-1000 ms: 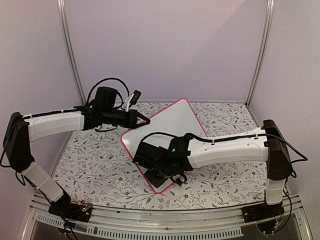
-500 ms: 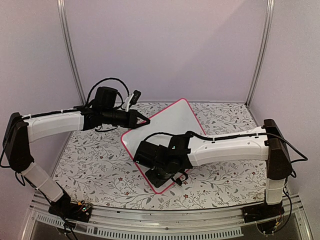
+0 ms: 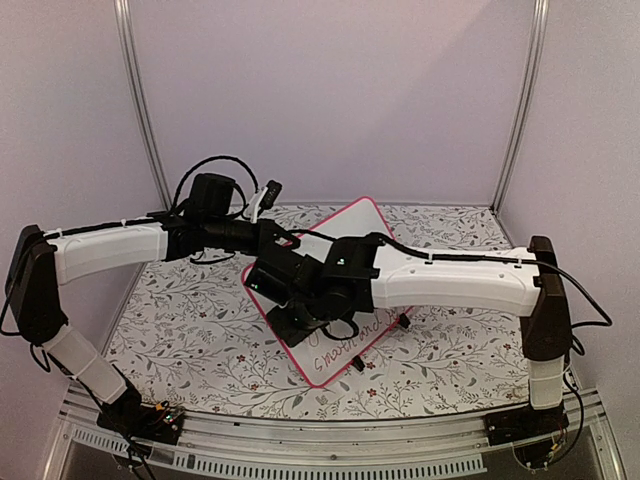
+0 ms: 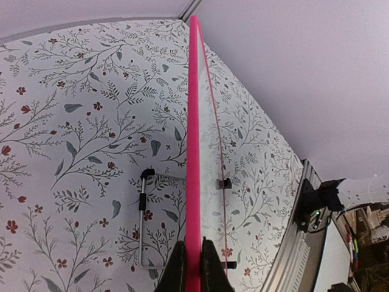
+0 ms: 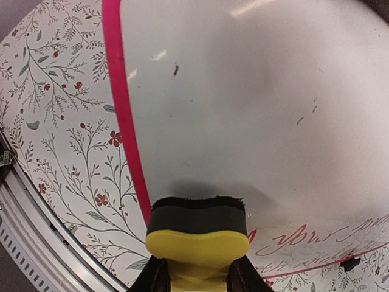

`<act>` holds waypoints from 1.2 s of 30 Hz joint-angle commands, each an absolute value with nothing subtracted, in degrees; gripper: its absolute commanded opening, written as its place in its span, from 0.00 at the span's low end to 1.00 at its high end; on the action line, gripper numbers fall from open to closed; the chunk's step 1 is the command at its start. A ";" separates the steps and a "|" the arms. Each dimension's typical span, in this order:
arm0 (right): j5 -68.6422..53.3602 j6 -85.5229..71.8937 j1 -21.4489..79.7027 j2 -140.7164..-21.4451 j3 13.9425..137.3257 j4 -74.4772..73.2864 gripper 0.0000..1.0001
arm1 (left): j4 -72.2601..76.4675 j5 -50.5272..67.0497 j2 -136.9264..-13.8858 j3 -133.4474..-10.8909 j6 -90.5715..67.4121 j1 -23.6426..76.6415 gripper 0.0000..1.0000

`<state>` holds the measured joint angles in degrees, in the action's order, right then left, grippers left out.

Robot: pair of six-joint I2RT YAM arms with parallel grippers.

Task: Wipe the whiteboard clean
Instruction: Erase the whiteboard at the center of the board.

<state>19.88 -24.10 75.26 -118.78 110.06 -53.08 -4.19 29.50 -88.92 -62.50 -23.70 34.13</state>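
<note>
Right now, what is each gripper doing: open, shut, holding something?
Left gripper: shut on the whiteboard edge.
Right gripper: shut on the eraser.

One whiteboard (image 3: 360,225), one yellow eraser (image 5: 197,237) — and two arms, the left arm (image 3: 110,250) and the right arm (image 3: 450,285).

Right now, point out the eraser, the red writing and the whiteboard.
eraser (image 5: 197,240): right wrist view, on its yellow foam face.
red writing (image 5: 292,236): right wrist view, on a cursive word.
whiteboard (image 4: 193,152): left wrist view, on its pink frame edge.
</note>
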 commanded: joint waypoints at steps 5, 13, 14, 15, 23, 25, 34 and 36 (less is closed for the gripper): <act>20.11 -22.11 73.92 -120.12 107.48 -52.93 0.29 | -7.83 26.65 -88.65 -60.74 -19.35 35.42 0.00; 15.49 -24.85 73.97 -115.83 95.70 -48.10 0.28 | -7.68 26.45 -88.84 -60.56 -19.36 35.53 0.00; 15.39 -25.13 73.98 -115.20 94.55 -48.01 0.28 | -7.57 26.44 -88.92 -60.56 -19.42 35.46 0.00; 15.31 -25.86 74.01 -114.76 93.55 -48.01 0.28 | -7.49 26.45 -89.01 -60.56 -19.50 35.45 0.00; 14.77 -29.31 74.99 -111.66 89.70 -46.81 0.28 | -6.91 26.12 -88.01 -60.14 -20.18 35.53 0.00; 14.71 -29.21 74.97 -112.23 90.65 -46.74 0.28 | -6.78 25.77 -88.10 -59.96 -20.16 35.52 0.00; 19.79 -24.46 73.51 -116.71 100.43 -46.53 0.29 | -6.84 25.97 -88.74 -60.03 -20.29 35.58 0.00; 20.38 -22.75 72.58 -117.12 101.34 -45.52 0.29 | -6.70 26.33 -88.82 -60.10 -20.38 35.54 0.00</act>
